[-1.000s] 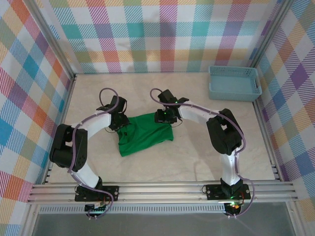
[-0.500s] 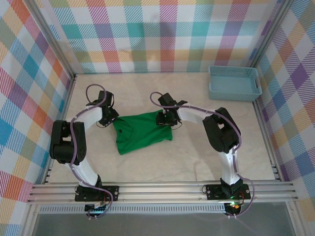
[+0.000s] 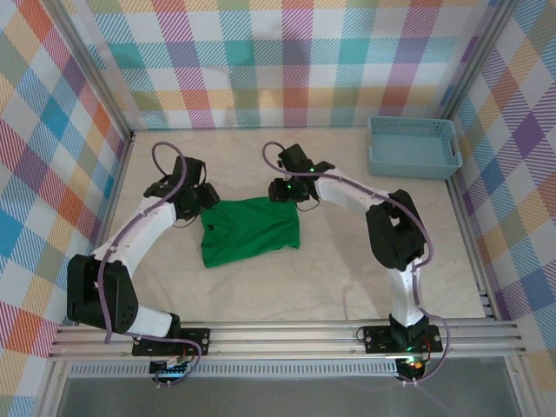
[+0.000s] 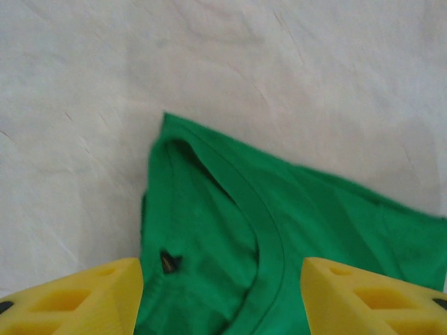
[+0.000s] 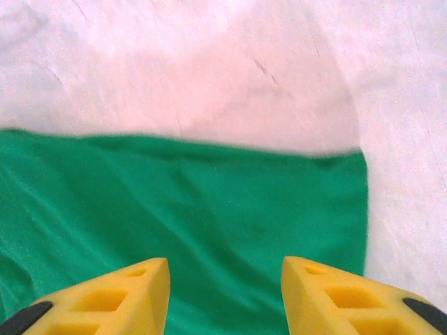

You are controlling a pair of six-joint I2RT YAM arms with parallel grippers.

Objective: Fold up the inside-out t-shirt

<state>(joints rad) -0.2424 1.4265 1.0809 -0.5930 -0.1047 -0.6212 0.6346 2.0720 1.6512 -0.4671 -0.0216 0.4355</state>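
The inside-out t-shirt (image 3: pixel 250 230) lies as a flat green rectangle on the table's middle. My left gripper (image 3: pixel 201 199) hovers at its far left corner. In the left wrist view its yellow fingers (image 4: pixel 78 299) stand apart over the collar (image 4: pixel 269 230) and a small dark tag (image 4: pixel 168 262), so my left gripper (image 4: pixel 222 301) is open and grips nothing. My right gripper (image 3: pixel 287 192) is at the shirt's far right edge. In the right wrist view the right gripper (image 5: pixel 225 296) is open above smooth green cloth (image 5: pixel 209 209), with the shirt's corner to the right.
A light blue plastic basket (image 3: pixel 413 148) sits at the back right corner. Plaid walls close in the back and both sides. Bare beige table (image 3: pixel 330 278) lies in front of the shirt and to its right.
The left gripper drew the shirt's left edge leftward, then opened and let go. The shirt now lies wider and flatter. The right gripper lifted slightly toward the back edge.
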